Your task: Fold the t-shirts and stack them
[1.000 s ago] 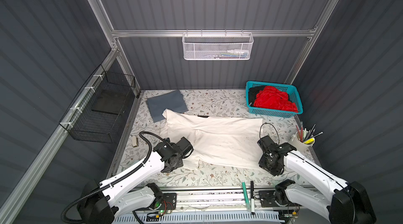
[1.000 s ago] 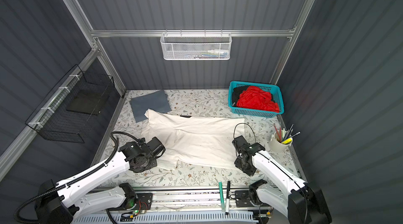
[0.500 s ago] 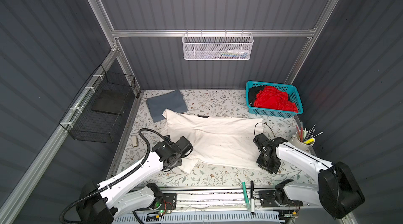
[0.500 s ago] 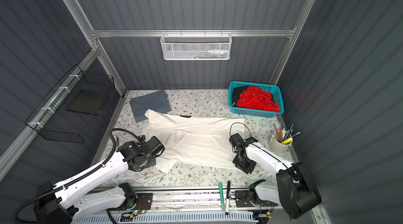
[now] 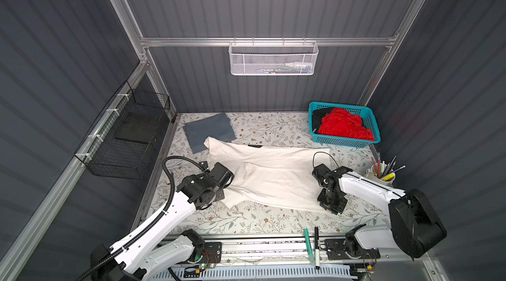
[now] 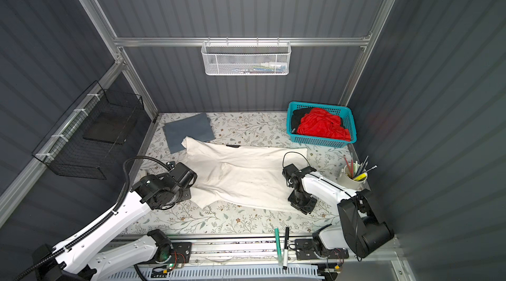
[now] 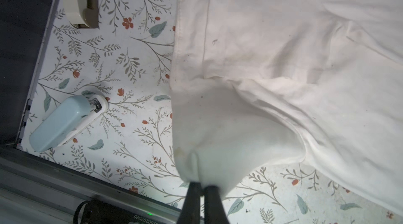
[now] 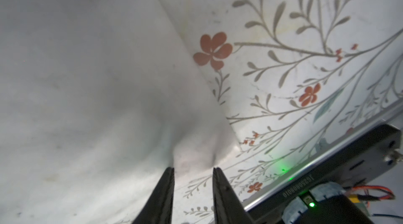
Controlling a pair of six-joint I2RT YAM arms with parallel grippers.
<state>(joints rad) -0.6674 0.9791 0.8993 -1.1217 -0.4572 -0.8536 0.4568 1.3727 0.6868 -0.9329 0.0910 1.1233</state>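
Floral table covering [image 5: 273,129] inside a grey-walled booth, where I am running two arms on an off-white shirt [image 5: 273,172] spread across the middle of a top view. At lower left, the left gripper [image 7: 201,186] is pinched tight on a raised bunch of the shirt's edge. At lower right, the right gripper [image 8: 193,169] has its jaws narrowly apart over the shirt's near corner, with cloth puckered between the tips. I cannot tell whether it has a hold. If it has none, a lift would likely raise one side only and twist the shirt. At upper left, the shirt's far corner overlaps a folded grey shirt [image 5: 209,131], and a hard pull could drag that askew. A red shirt [image 5: 342,126] and a black shirt [image 5: 319,118] wait in the teal basket [image 5: 345,142] at upper right.
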